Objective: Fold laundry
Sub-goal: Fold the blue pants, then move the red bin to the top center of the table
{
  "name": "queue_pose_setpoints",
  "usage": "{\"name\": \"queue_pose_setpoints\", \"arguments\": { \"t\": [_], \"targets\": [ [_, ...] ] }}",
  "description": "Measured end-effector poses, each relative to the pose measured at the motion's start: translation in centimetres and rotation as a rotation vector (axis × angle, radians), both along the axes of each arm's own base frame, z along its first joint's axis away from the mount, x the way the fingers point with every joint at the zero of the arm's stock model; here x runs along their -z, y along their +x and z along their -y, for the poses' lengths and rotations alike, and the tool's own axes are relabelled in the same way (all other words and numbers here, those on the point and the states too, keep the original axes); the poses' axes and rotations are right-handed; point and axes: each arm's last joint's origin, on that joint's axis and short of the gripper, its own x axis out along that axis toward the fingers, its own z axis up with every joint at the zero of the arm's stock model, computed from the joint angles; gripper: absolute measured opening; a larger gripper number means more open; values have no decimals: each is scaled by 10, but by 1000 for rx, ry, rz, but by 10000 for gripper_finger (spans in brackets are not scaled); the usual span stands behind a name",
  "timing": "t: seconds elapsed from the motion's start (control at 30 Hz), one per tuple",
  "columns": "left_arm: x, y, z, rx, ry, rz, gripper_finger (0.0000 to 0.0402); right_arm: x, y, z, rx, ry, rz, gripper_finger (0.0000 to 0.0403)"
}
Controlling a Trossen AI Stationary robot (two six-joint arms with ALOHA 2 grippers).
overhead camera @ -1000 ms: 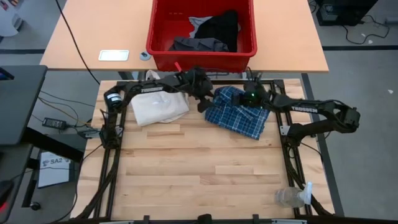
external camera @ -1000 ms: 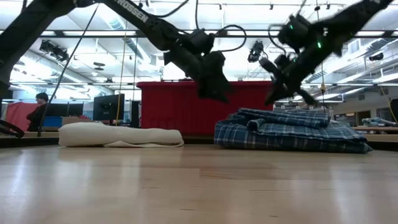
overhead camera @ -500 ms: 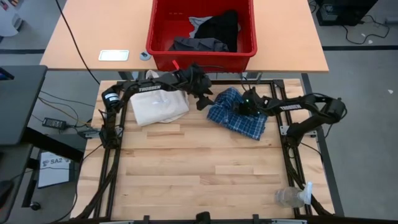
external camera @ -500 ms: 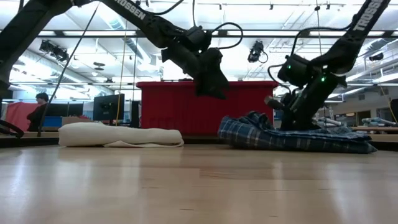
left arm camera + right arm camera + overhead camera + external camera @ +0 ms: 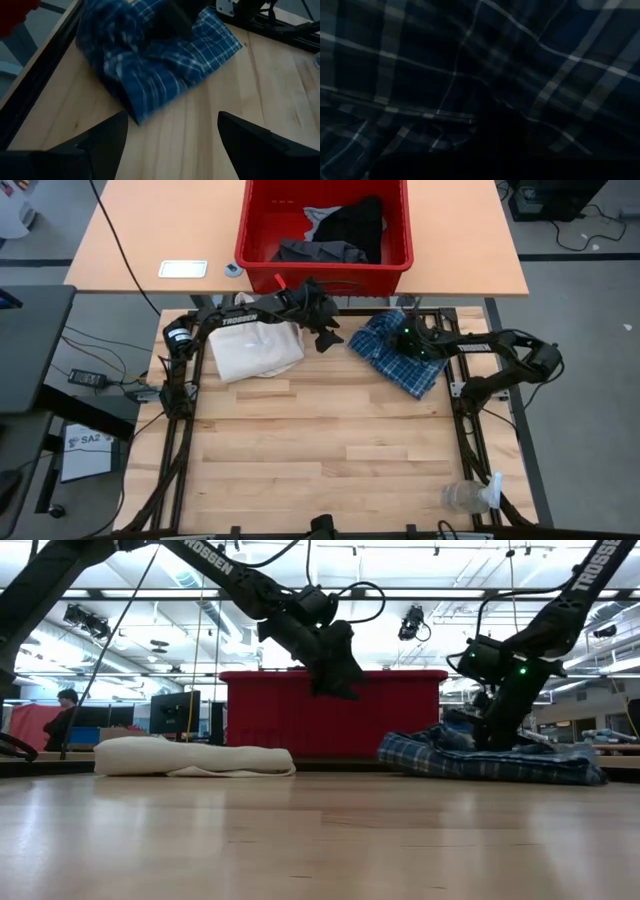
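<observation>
Plaid garment dragged rightward | right end effector clamped on it, pressing down

Blue-white plaid garment bunched on table's far right; white cloth on left; others in bin.

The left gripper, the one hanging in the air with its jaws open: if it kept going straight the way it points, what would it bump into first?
Probably the plaid garment. The left gripper looks straight at it across bare table, though how far off is unclear.
</observation>
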Motion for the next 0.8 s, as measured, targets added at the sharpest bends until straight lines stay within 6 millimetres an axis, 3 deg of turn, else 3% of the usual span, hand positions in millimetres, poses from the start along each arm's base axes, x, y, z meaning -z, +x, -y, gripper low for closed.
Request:
{"name": "queue_pose_setpoints", "arguments": {
  "t": [0.17, 0.37, 0.57, 0.8],
  "targets": [
    [-8, -6, -5, -53, 17, -4, 313, -19, -11, 0, 16, -47, 60, 21],
    [-62, -28, -23, -174, 0, 113, 313, -56, -13, -8, -35, -162, 239, 91],
    [-101, -56, -60, -369, -45, 190, 303, -95, -9, -21, -155, -378, 415, 147],
    [-132, -87, -94, -542, 5, 260, 281, -155, 9, -25, -373, -611, 478, 154]
  ]
}}
